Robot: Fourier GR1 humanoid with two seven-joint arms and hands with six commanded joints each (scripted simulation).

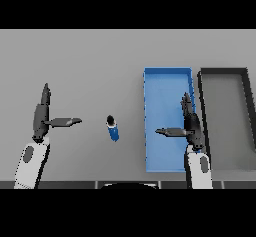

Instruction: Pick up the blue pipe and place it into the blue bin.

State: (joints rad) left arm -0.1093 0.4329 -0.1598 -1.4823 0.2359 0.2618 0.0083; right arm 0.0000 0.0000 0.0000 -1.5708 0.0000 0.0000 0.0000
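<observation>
**Pipe stood on the table, both hands open**

The blue pipe (113, 128) stood on the grey table (90, 66), just left of the blue bin (167, 81) and outside it (a dark cap showed at its upper end). Nothing touched it. The left hand (41, 115) hovered well to the left of the pipe, its fingers straight and released, its thumb stretched out toward the pipe with a clear gap between them. The right hand (191, 123) hung over the right part of the blue bin, its fingers likewise straight and holding nothing, its thumb pointing back toward the pipe across the bin's floor. A dark grey bin (222, 72) sat just right of the blue bin, the two side by side.
</observation>
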